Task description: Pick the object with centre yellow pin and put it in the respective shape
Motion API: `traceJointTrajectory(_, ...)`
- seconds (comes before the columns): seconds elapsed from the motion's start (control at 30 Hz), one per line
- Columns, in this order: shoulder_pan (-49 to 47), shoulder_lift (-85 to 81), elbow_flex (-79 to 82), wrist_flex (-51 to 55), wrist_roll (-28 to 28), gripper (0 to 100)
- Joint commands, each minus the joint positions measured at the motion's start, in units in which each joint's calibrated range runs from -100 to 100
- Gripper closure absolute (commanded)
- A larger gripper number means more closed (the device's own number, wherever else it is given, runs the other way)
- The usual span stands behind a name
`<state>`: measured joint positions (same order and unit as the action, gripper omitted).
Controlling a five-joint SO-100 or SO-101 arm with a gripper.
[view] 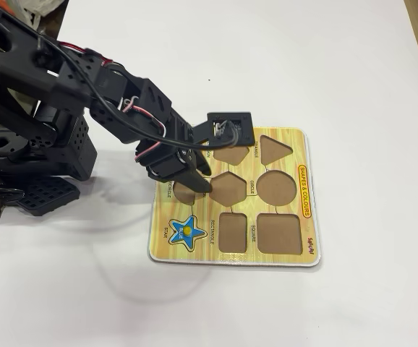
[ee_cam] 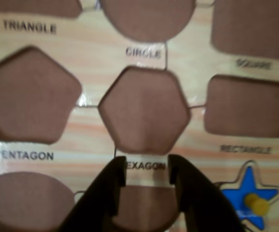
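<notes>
Gripper [ee_cam: 146,193]: the two dark fingers are spread slightly, with a gap between them; they hold nothing.
Position: in the wrist view the tips sit just below the hexagon hole [ee_cam: 144,110], over the board [view: 296,144].
Star [view: 184,231]: the blue piece with the yellow knob lies flat in its star hole at the board's corner, beside the STAR label.
Contact: gripper and star are apart.
</notes>
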<state>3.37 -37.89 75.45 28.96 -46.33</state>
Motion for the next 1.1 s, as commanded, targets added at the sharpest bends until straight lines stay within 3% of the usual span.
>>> traceJointTrajectory(0.0, -0.05, -10.15, 0.36, 0.25, -0.32, 89)
traceJointTrajectory(0.1, 0.34, -18.1, 3.96, 0.08, -1.42, 89)
traceJointTrajectory(0.27, -0.05, -31.65, 13.22, 0.16, -9.0, 90)
traceJointTrajectory(0.4, -0.54, -39.85, 16.28, 0.25, -10.41, 90)
traceJointTrajectory(0.53, -0.34, -44.96, 16.28, 0.25, -11.09, 90)
traceJointTrajectory(0.7, -0.73, -48.31, 18.53, 0.34, -16.32, 90)
traceJointTrajectory(0.9, -0.83, -51.15, 23.38, 0.42, -16.74, 90)
traceJointTrajectory(1.07, -0.83, -51.57, 23.56, 12.09, -16.74, 90)
